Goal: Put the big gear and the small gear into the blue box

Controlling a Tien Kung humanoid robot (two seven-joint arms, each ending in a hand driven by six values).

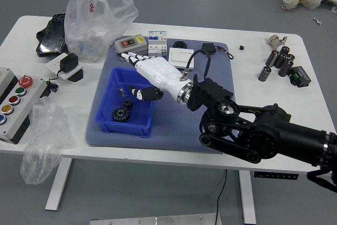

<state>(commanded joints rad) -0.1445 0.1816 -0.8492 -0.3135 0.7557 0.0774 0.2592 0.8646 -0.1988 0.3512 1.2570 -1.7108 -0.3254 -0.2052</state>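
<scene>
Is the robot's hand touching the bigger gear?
Apart: in the head view, the floor of the blue box shows between the right hand and the big gear.

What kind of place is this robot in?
It looks like a robot lab or workshop. The table holds a box of buttons, and two gears sit in a blue box.

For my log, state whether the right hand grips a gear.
No, the big gear and the small gear lie in the blue box, and the right hand holds nothing.
</scene>
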